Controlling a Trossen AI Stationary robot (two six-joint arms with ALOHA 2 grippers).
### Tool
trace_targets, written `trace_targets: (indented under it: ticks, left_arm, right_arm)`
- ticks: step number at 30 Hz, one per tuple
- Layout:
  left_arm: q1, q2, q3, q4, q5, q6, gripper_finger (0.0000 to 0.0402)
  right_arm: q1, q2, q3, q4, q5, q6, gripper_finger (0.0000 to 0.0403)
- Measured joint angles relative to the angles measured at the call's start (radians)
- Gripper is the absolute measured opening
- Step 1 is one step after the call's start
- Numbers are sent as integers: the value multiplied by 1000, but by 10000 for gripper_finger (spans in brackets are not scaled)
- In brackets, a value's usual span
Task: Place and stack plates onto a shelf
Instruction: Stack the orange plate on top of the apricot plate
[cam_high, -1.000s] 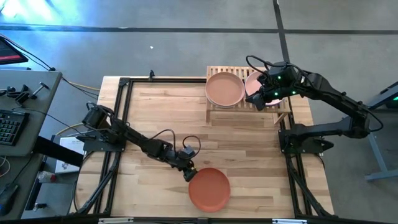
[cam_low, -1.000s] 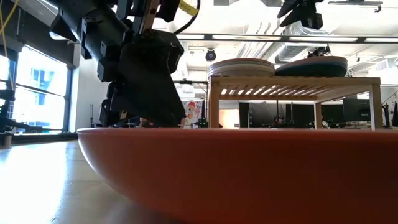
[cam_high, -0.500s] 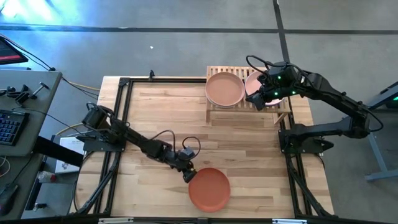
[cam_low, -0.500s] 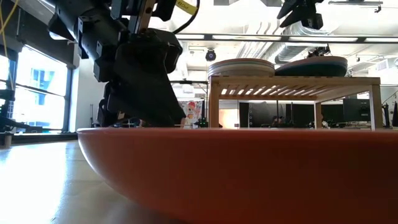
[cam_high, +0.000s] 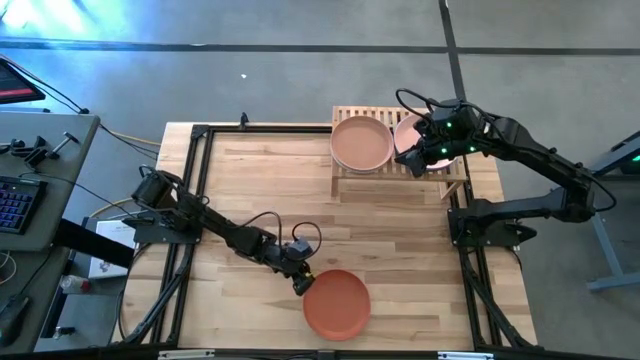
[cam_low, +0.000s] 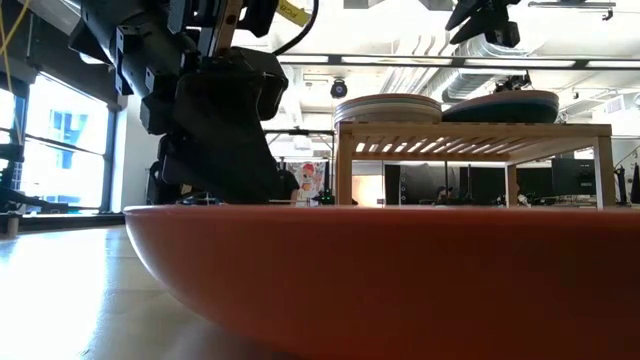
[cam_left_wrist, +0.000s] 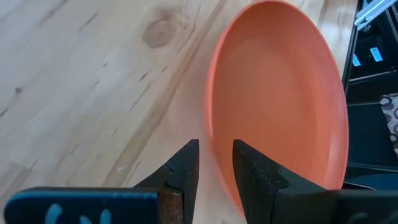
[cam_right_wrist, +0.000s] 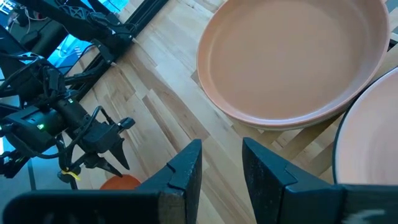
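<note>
A: Plates? Where?
B: One orange plate (cam_high: 337, 304) on counter (cam_high: 260, 190); left tool (cam_high: 303, 286) straddles its rim, jaws apart. Two stacks on shelf (cam_high: 343, 173); right tool (cam_high: 416, 160) there, apart, empty.

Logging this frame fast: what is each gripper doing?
Left gripper: open, straddling the orange plate's rim.
Right gripper: open, empty, above the shelf.

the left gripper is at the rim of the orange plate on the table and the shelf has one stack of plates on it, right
Not quite: the shelf carries two stacks, one topped by a peach plate, one by a pink plate, as the high view shows. The left gripper is indeed at the terracotta-orange plate's rim.
</note>
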Motion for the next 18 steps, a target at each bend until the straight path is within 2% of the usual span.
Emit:
trace_targets:
  ticks: [6, 10, 18]
  left_arm:
    - [2, 23, 0, 3, 0, -4, 86]
    - [3, 62, 9, 73, 25, -14, 86]
    - [3, 78, 27, 46, 31, -15, 85]
  right_arm:
    - [0, 0, 0, 0, 0, 0, 97]
    - [0, 0, 0, 0, 0, 0, 97]
    - [0, -1, 0, 3, 0, 0, 97]
